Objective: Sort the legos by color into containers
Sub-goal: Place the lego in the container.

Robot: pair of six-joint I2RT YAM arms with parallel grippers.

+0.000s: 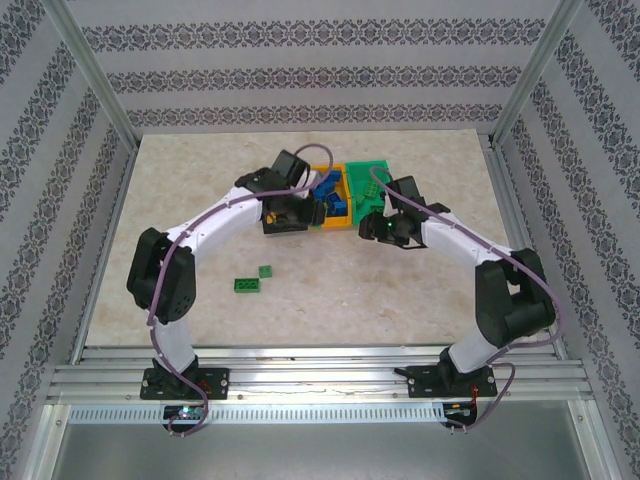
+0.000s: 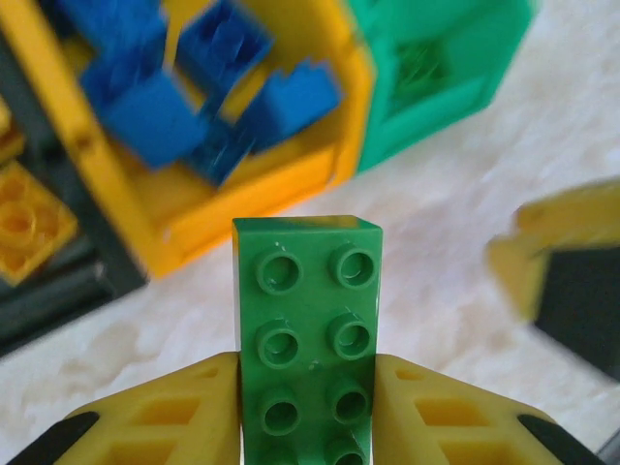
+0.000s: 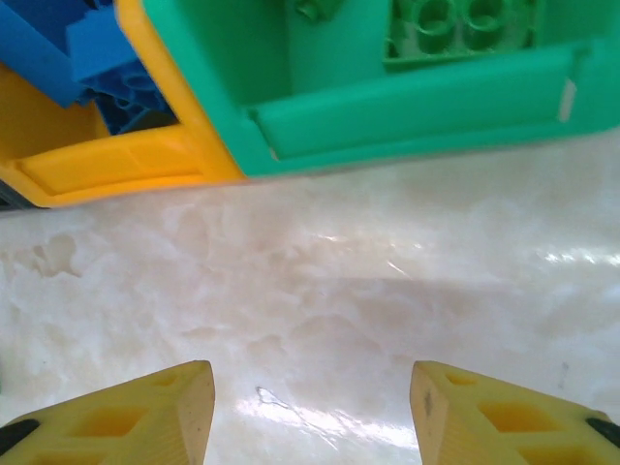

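Note:
My left gripper [image 2: 308,378] is shut on a long green lego [image 2: 308,291], which stands studs-up between the yellow fingers above the table in front of the containers. The orange bin [image 2: 242,208] holds several blue legos [image 2: 155,116]. Right of it stands the green bin [image 2: 436,87]; on its other side the black bin [image 2: 68,281] holds a yellow-orange lego [image 2: 29,218]. My right gripper [image 3: 310,392] hangs open and empty over bare table just before the green bin [image 3: 387,107], which holds a green lego [image 3: 460,24]. From above, two green legos [image 1: 245,285] [image 1: 266,271] lie loose on the table.
The three bins sit side by side toward the back of the table, orange bin [image 1: 338,222] next to green bin [image 1: 368,172]. Both grippers [image 1: 285,215] [image 1: 378,228] work close together at the bins' near side. Patterned walls and metal posts [image 1: 95,80] ring the table.

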